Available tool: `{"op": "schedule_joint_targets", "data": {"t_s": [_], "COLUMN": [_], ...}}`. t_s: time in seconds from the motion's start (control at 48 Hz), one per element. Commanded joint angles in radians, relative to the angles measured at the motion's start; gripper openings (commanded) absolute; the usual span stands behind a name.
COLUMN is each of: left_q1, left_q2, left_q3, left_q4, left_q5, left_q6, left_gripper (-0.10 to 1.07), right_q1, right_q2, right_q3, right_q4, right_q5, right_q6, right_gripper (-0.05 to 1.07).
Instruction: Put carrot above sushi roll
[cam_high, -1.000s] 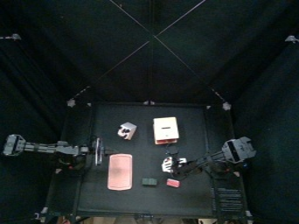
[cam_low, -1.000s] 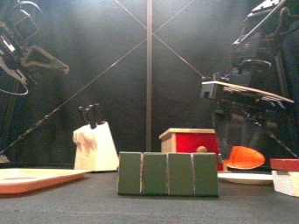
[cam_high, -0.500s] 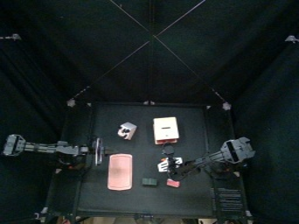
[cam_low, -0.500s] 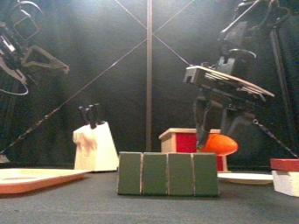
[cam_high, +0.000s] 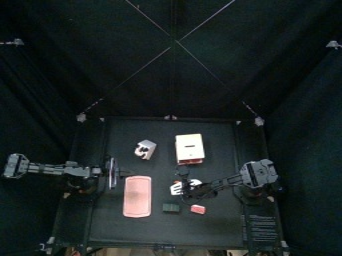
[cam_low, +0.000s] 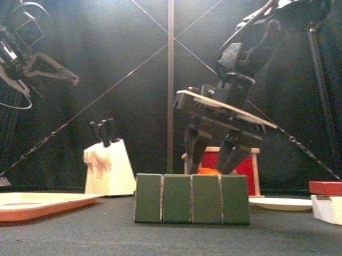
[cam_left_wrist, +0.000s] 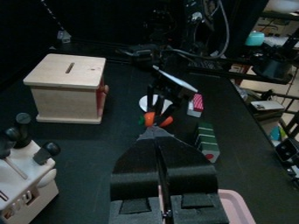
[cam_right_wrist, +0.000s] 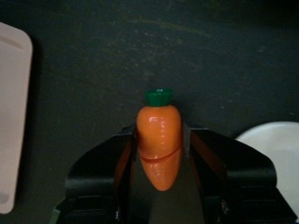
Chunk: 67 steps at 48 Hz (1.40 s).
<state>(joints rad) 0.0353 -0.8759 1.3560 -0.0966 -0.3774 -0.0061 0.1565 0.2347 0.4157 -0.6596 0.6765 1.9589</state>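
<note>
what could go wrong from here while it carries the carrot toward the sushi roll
1. The right end effector pinches only the carrot across its middle, so it could slip or swing.
2. In the front view the carrot hangs low just behind the green sushi roll; lowering there could knock the roll.
3. The white plate lies close by, so a drop might land there.
</note>
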Motion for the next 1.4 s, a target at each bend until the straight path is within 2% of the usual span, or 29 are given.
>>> {"op": "schedule_joint_targets", "data": {"t_s": [0.0, 0.312, 0.542, 1.0, 1.375], "left_q1": [-0.003, -0.003, -0.003, -0.003, -0.003], "left_q2": [0.003, 0.003, 0.003, 0.005, 0.003], "left_q3": [-0.012, -0.012, -0.011, -0.011, -0.012], "left_q4": [-0.006, -0.008, -0.009, -0.009, -0.009], "left_q5": [-0.006, -0.005, -0.005, -0.005, -0.005], "left_q6": [0.0, 0.002, 0.002, 0.002, 0.002], "left_gripper": [-0.02, -0.02, -0.02, -0.02, -0.02], "right_q1": [-0.02, -0.034, -0.032, -0.032, -0.032], "right_q2": [0.006, 0.055, 0.057, 0.06, 0.051], "right_q3": [-0.052, -0.092, -0.092, -0.095, -0.095], "right_q4": [-0.009, -0.028, -0.051, -0.051, -0.055], "right_q5": [-0.009, -0.009, -0.005, -0.005, -0.005], "right_q6": [-0.003, -0.005, -0.003, -0.009, -0.009], "right_gripper": [0.68, 0.69, 0.7, 0.85, 0.86]}}
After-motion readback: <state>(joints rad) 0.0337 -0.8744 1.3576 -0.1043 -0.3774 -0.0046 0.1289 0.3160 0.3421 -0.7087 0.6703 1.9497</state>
